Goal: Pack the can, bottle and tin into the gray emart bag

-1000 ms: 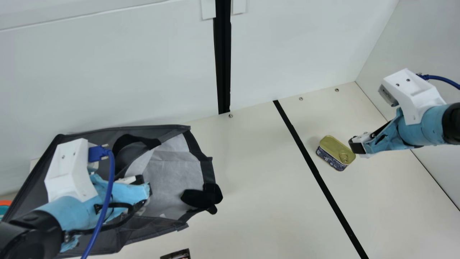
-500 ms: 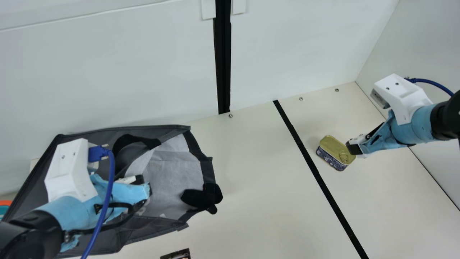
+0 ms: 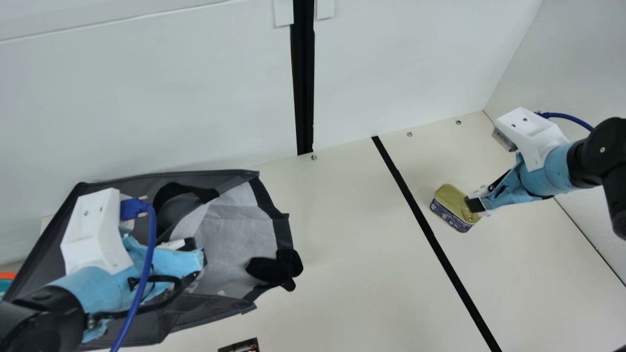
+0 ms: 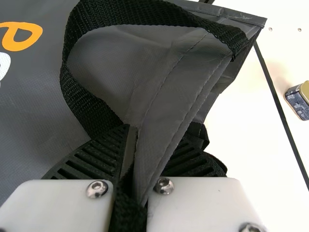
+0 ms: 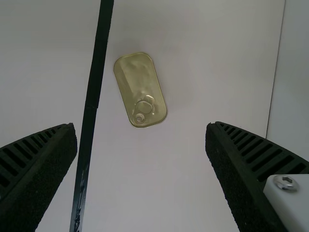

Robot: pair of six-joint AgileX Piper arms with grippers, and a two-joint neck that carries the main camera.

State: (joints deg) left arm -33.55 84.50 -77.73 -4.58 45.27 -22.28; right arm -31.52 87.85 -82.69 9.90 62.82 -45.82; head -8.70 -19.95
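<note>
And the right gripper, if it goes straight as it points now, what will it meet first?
Likely the gold pull-tab tin, ahead between the open fingers; depth is unclear, so perhaps the table beside it.

Shiny metal tin (image 5: 136, 82); matt, cloth-like bag (image 4: 29, 116); rough woven strap (image 4: 75, 92); smooth table (image 3: 342, 234).

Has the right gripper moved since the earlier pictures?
Yes, the right gripper has moved leftward in the main view, closer to the table's black line.
</note>
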